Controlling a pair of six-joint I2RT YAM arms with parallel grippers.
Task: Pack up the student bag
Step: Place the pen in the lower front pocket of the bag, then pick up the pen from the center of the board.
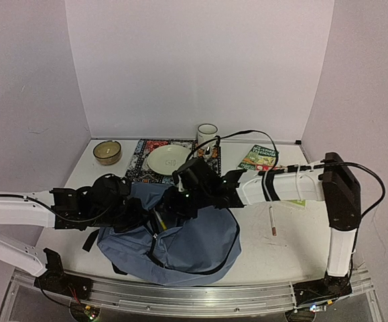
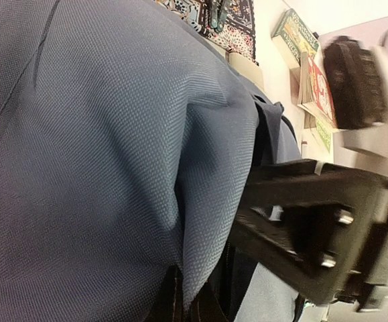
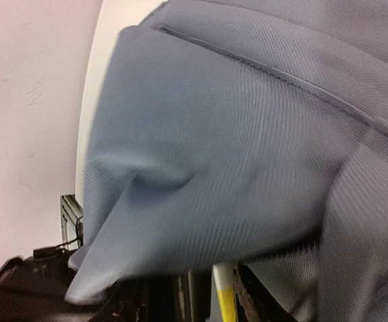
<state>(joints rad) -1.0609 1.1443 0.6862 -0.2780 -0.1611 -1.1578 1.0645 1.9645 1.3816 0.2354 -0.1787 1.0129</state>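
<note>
The student bag point(image 1: 187, 245), a slate-blue backpack, lies slumped at the table's near middle. My left gripper point(image 1: 142, 213) is at the bag's upper left edge. In the left wrist view it point(image 2: 183, 305) is shut on a fold of the bag's fabric point(image 2: 113, 168). My right gripper point(image 1: 175, 203) reaches into the bag's opening from the right. In the right wrist view its jaws point(image 3: 210, 300) stand apart under the hanging blue fabric point(image 3: 234, 147). A white and yellow pencil point(image 3: 224, 302) shows between them, close to the right finger, with a gap on its left.
A pen point(image 1: 272, 221) lies on the table right of the bag. Books point(image 1: 261, 157) lie at the back right. A plate point(image 1: 168, 159) on a patterned mat point(image 1: 140, 164), a mug point(image 1: 207, 134) and a bowl point(image 1: 106, 151) stand along the back.
</note>
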